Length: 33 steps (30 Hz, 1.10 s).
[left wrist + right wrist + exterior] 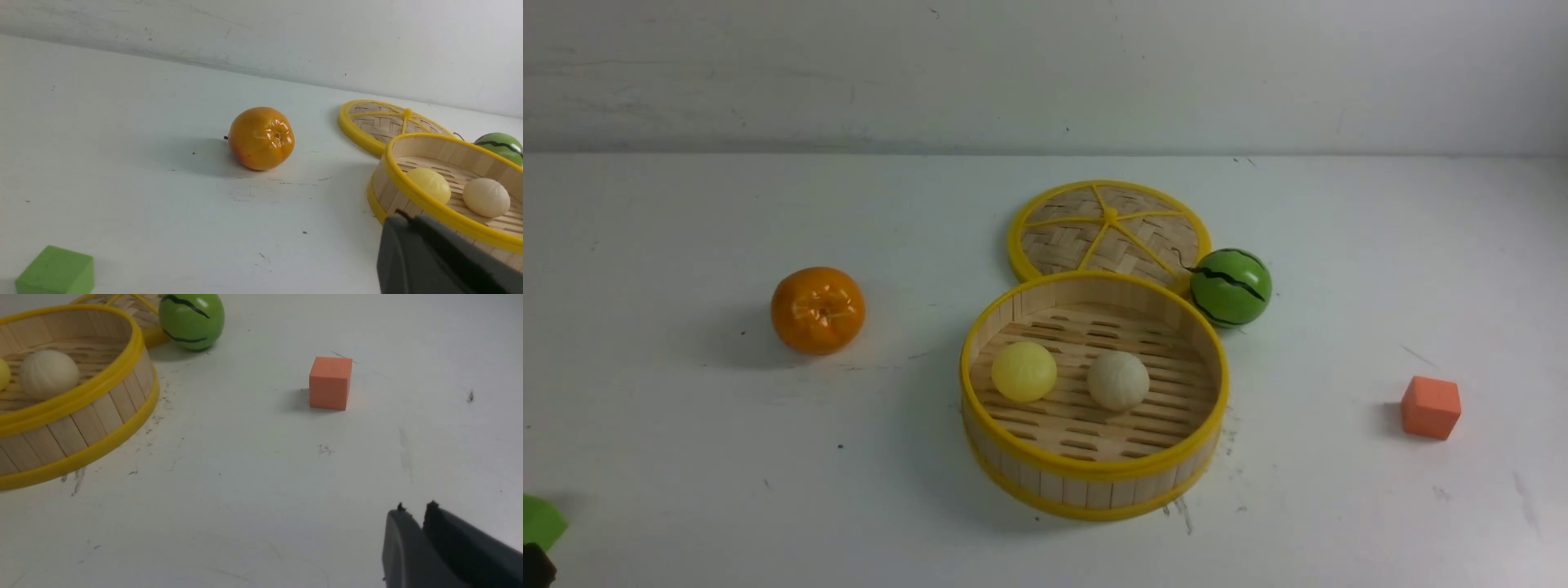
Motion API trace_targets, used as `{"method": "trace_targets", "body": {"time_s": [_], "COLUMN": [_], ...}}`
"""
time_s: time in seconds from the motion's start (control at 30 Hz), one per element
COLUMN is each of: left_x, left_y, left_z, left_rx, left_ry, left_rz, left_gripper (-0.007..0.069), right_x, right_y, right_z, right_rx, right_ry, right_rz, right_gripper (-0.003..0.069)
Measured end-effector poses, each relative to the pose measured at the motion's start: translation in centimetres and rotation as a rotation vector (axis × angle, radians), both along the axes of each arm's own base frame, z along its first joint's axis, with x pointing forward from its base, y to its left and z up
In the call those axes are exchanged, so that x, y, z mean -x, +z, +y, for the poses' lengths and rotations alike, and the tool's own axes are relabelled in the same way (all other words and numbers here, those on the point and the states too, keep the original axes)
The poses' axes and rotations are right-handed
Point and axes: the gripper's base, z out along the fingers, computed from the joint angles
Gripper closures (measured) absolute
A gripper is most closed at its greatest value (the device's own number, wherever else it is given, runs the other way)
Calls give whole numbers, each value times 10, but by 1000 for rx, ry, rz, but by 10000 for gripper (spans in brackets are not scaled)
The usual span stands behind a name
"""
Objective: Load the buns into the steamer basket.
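Observation:
The steamer basket [1094, 482] stands in the middle of the table. Both buns lie side by side on its slatted floor, the pale yellow bun [1023, 371] on the left and the cream-beige bun [1118, 380] on the right. In the left wrist view my left gripper [408, 215] is shut and empty, well away from the basket's wall [386, 192], with both buns [429, 184] [486, 197] beyond the rim. In the right wrist view my right gripper [415, 507] hangs over bare table, well away from the basket [81, 428]. Its tips are a narrow gap apart, with nothing between them.
The woven lid [1108, 233] lies flat behind the basket, and a green striped ball [1230, 287] rests against both. An orange tangerine [818, 309] sits to the left and an orange cube [1430, 407] to the right. A green block [55, 271] lies near the front left corner.

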Motion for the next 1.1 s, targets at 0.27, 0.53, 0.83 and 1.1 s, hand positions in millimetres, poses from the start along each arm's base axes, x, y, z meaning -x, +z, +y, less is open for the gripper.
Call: {"method": "trace_targets", "body": {"time_s": [0.27, 0.53, 0.83, 1.1], "left_x": [3, -2, -1, 1], "left_y": [-7, -12, -38, -45], "left_z": [-7, 0, -3, -4], "left_rx": [8, 21, 38, 34], "left_ry": [-131, 2, -15, -26], "left_rz": [79, 32, 204, 267], "left_gripper": [638, 638, 638, 638], "right_x": [0, 0, 0, 0], "right_y": [0, 0, 0, 0], "right_z": [0, 0, 0, 0], "right_rx": [0, 0, 0, 0], "right_ry": [0, 0, 0, 0], "right_rz": [0, 0, 0, 0], "right_gripper": [580, 568, 559, 550]}}
